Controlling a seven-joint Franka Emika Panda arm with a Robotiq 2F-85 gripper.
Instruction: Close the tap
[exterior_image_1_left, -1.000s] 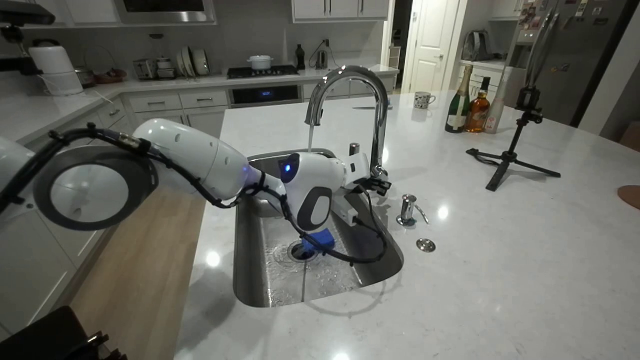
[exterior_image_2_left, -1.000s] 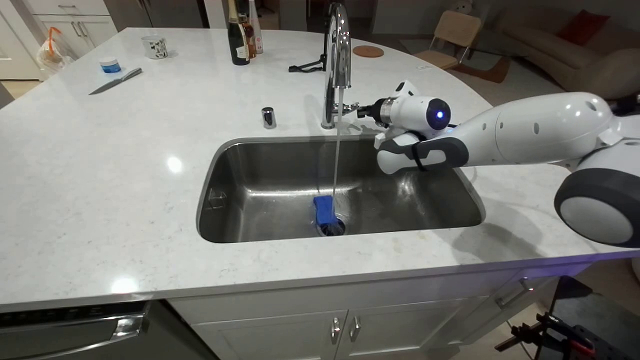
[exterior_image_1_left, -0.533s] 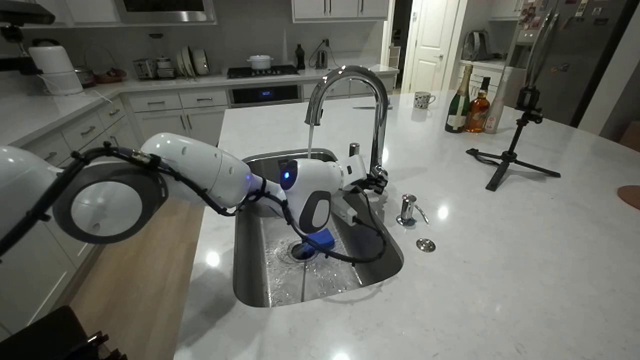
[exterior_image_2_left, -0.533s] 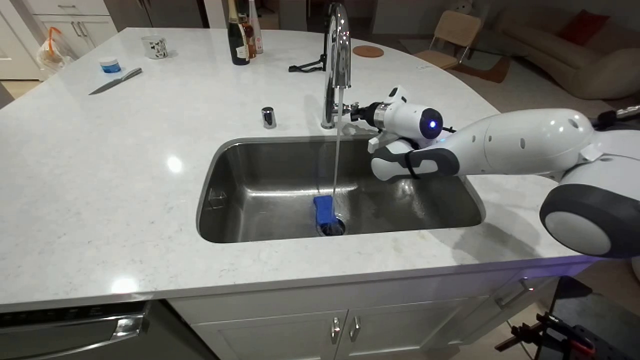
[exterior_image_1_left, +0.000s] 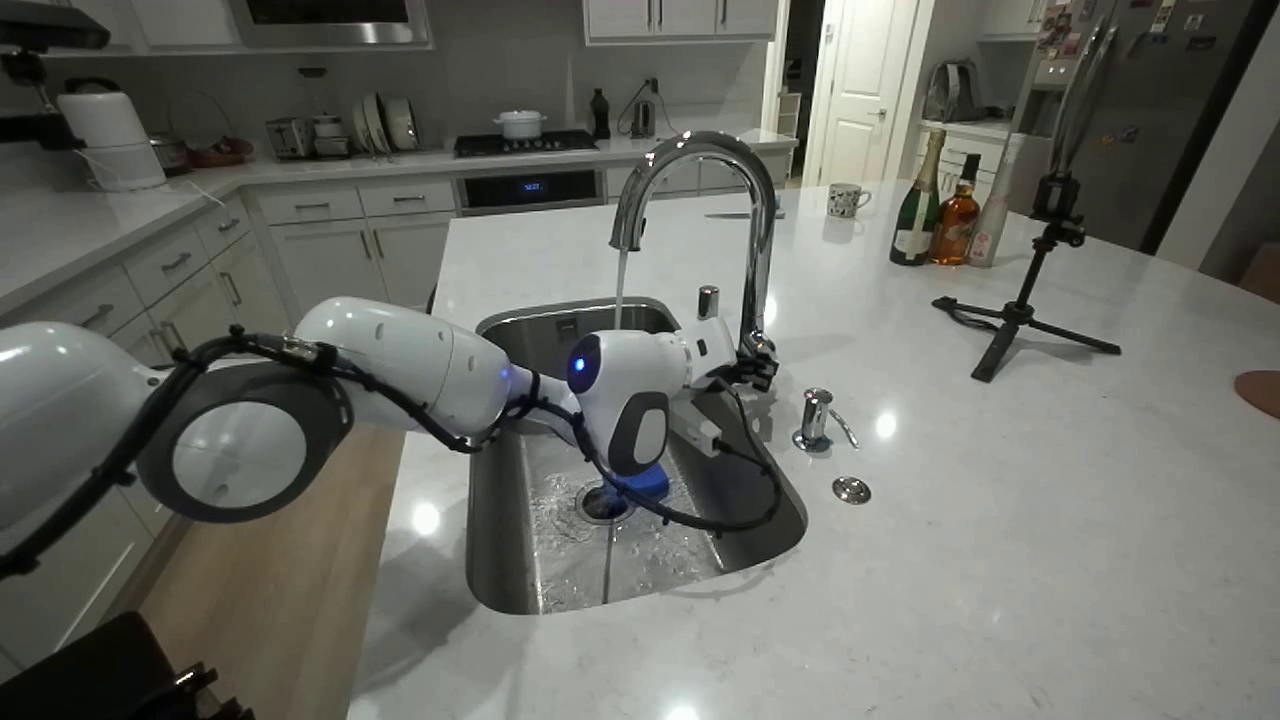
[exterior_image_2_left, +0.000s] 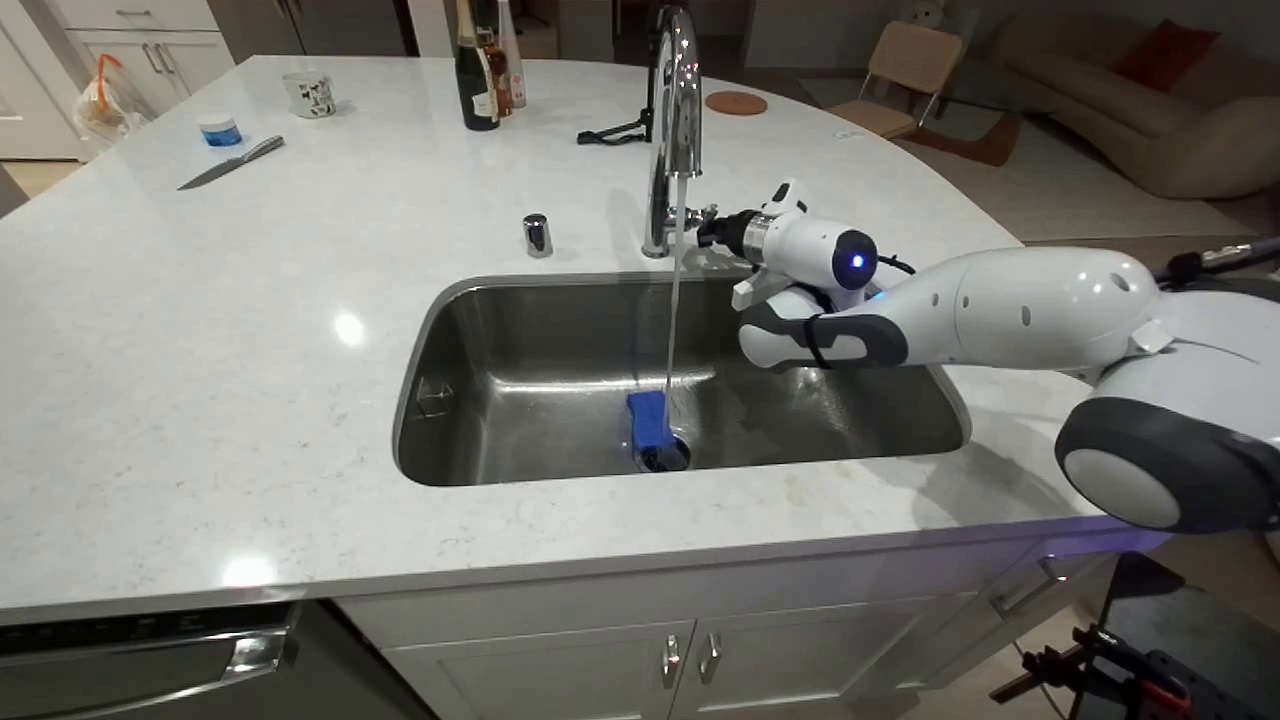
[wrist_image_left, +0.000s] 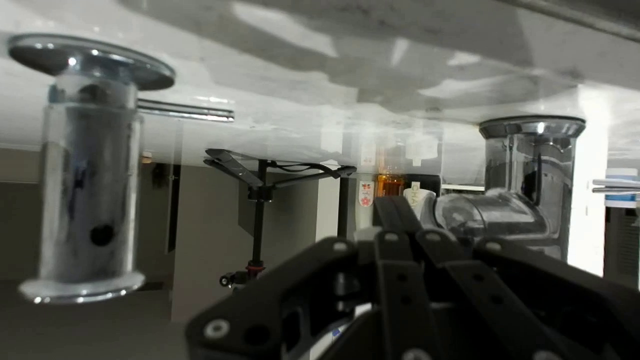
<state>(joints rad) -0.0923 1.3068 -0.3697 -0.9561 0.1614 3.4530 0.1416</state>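
Observation:
The tap is a tall chrome gooseneck, seen in both exterior views (exterior_image_1_left: 765, 230) (exterior_image_2_left: 684, 100). Water runs in a thin stream (exterior_image_1_left: 620, 280) from its spout into the sink. Its side handle (exterior_image_2_left: 692, 217) points toward my gripper. In the upside-down wrist view, the tap base (wrist_image_left: 530, 160) and handle body (wrist_image_left: 492, 215) stand right of the fingers. My gripper (wrist_image_left: 397, 210) is shut, its fingertips together with nothing seen between them. In both exterior views the gripper (exterior_image_1_left: 760, 372) (exterior_image_2_left: 707, 232) is right beside the handle, a little below it. I cannot tell if they touch.
The steel sink (exterior_image_2_left: 440, 300) lies below the arm, with a blue sponge (exterior_image_2_left: 650, 418) by the drain. A chrome soap dispenser (exterior_image_1_left: 816, 418) and a metal disc (exterior_image_1_left: 851, 489) are near the tap. A tripod (exterior_image_1_left: 1018, 312), bottles (exterior_image_1_left: 915, 225) and a knife (exterior_image_2_left: 235, 160) are on the counter.
The arm has lowered. The gripper has moved slightly closer to the tap, ending beside and just under the handle. The water stream looks the same.

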